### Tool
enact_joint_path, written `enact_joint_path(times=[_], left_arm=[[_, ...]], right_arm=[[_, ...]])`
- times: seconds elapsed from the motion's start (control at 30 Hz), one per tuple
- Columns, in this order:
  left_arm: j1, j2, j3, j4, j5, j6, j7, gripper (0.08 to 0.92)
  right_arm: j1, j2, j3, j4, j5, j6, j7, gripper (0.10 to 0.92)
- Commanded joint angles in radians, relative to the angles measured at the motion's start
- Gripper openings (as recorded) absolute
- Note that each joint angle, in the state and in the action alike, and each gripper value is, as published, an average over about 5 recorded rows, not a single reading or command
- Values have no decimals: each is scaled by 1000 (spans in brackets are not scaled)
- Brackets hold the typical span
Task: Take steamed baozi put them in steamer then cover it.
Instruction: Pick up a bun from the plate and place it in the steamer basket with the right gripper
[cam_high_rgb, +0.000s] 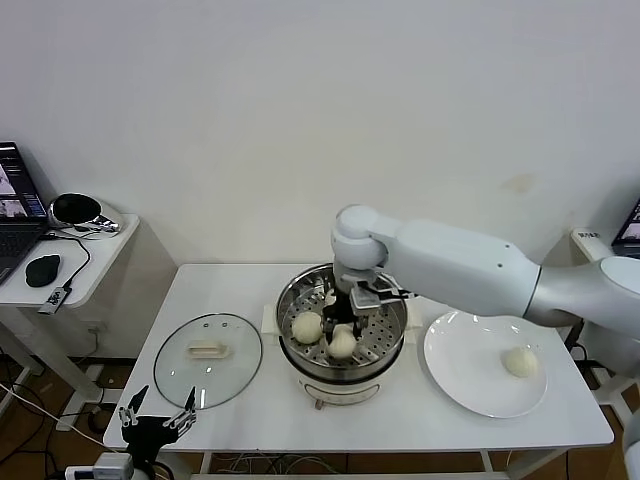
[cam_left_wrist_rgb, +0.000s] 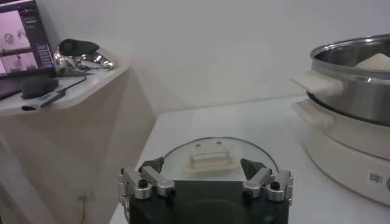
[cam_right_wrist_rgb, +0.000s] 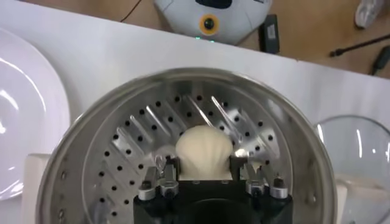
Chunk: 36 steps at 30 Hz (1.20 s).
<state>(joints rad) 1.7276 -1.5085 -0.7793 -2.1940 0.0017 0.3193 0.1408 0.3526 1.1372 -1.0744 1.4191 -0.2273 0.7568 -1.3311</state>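
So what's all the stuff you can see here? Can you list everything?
baozi: four, cream-white; three in the steamer, one on the plate
steamer: one, shiny steel, middle of the table, on a white pot base
lid: one, clear glass with a cream handle, flat on the table left of the steamer
plate: one, white, right of the steamer
table: one, white
side table: one, white, far left, holding a laptop and a black mouse
left end effector: one, black, open, raised at the table's front edge near the lid
right end effector: one, black, inside the steamer, closed on one baozi
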Motion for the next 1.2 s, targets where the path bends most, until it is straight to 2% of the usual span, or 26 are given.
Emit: enact_joint_path(times=[0.03, 0.33, 0.43, 0.7, 0.83, 0.97, 1.13, 1.2], left_arm=[[1, 0, 1, -1, 1, 0, 0, 823], [-2, 3, -1, -1, 0, 0, 1, 823], [-4, 7, -1, 1, 1, 1, 3, 823], [-11, 6, 10, 2, 7, 2, 9, 823], [-11, 10, 14, 6, 8, 2, 11, 823], [-13, 18, 20, 11, 8, 3, 13, 823], [-16, 32, 26, 8, 4, 6, 19, 823], [-17, 35, 28, 6, 0, 7, 21, 823]], right_arm=[[-17, -5, -8, 15, -10, 1, 10, 513], [-32, -1, 9, 6, -55, 0, 52, 522], [-27, -5, 20, 7, -59, -9, 57, 578], [16, -55, 93, 21, 7, -71, 15, 796], [53, -127, 131, 24, 74, -112, -2, 821], [88, -245, 170, 22, 140, -244, -16, 823], [190, -477, 30, 47, 253, -493, 106, 823], [195, -564, 17, 56, 274, -601, 86, 823]])
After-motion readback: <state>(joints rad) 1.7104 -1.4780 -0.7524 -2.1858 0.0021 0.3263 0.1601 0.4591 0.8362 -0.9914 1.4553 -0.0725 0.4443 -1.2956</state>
